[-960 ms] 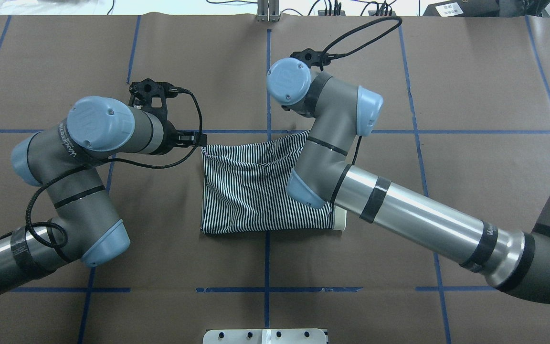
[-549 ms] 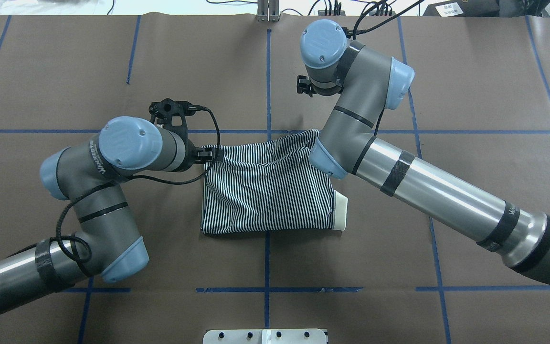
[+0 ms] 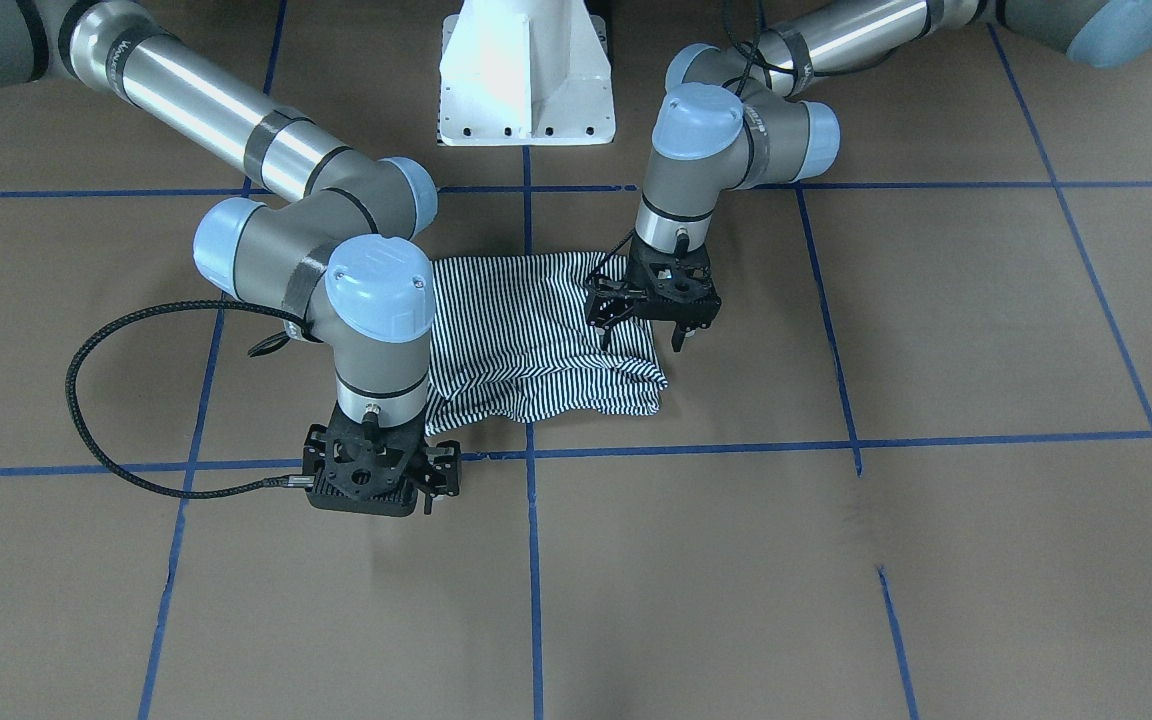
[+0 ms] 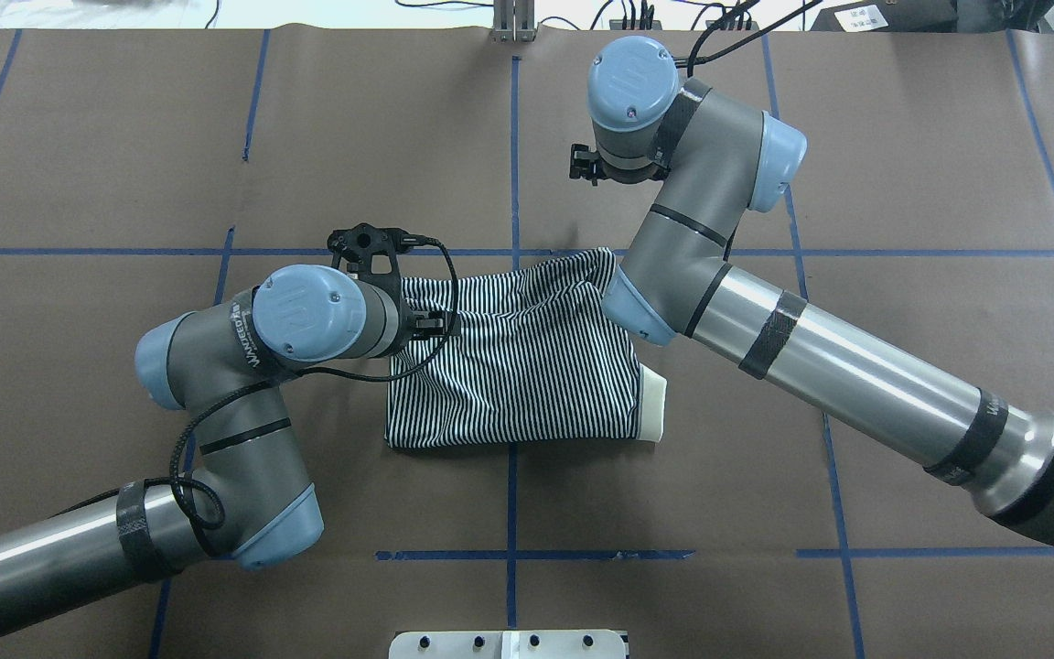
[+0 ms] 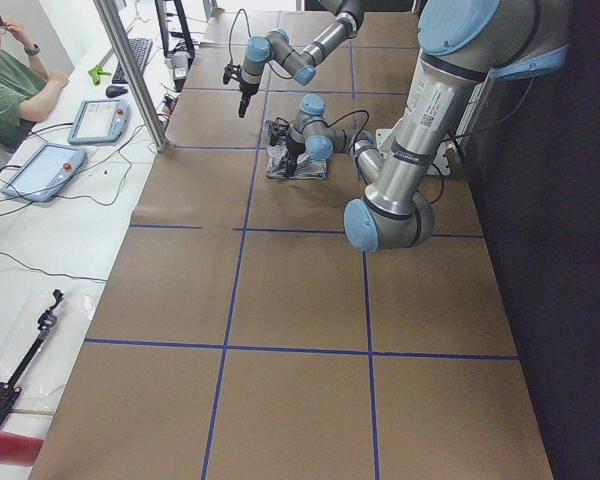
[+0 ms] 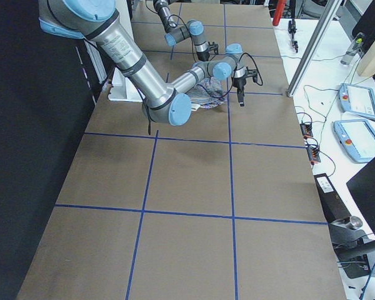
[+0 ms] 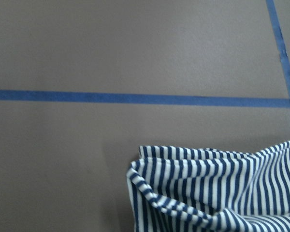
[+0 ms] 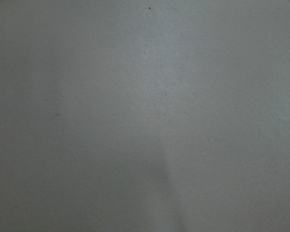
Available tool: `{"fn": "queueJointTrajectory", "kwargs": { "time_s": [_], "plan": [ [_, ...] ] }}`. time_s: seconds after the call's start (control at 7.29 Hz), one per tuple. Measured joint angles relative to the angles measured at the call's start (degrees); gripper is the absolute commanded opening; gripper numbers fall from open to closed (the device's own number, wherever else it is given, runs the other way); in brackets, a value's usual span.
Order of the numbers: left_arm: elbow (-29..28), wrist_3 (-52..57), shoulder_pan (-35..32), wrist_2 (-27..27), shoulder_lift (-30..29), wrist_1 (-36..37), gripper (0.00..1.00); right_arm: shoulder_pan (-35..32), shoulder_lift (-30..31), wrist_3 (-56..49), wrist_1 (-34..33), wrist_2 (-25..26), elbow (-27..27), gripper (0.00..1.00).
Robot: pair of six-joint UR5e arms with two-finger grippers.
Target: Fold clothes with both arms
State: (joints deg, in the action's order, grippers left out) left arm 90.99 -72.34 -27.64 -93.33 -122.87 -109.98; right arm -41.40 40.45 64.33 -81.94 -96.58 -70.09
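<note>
Brown paper covered the table (image 4: 124, 137), marked into squares by blue tape lines (image 4: 79, 250). On it, near the middle, lay the polo shirt (image 4: 509, 366), folded into a rough rectangle that straddled the central tape line. Its navy-and-white stripes faced up, and its cream collar (image 4: 655, 407) peeked out at the near corner on the robot's right. The far edge of the shirt was rumpled and not flat.

The left arm (image 4: 234, 448) bent over the shirt's far corner on the robot's left, with the left gripper (image 3: 608, 322) pointing down right at the striped cloth. Its fingers were wide apart, not pinching the fabric. The left wrist view showed a crumpled striped corner at the lower right, with bare paper and a tape line beyond it.

The right arm (image 4: 856, 375) reached across past the shirt's far edge. The right gripper (image 3: 436, 475) hung above bare paper, clear of the shirt, and its wrist view showed only plain paper. It carried nothing, and its fingers were wide apart. A white pedestal (image 3: 526, 70) stood between the arms.
</note>
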Motion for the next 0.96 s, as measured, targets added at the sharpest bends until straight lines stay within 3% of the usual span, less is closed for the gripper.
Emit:
{"fn": "queueJointTrajectory", "kwargs": {
  "time_s": [0.96],
  "plan": [
    [-12.3, 3.17, -6.31, 0.18, -6.03, -0.88, 1.0, 0.15, 0.7, 0.26, 0.18, -0.17, -1.18, 1.0]
  ]
}}
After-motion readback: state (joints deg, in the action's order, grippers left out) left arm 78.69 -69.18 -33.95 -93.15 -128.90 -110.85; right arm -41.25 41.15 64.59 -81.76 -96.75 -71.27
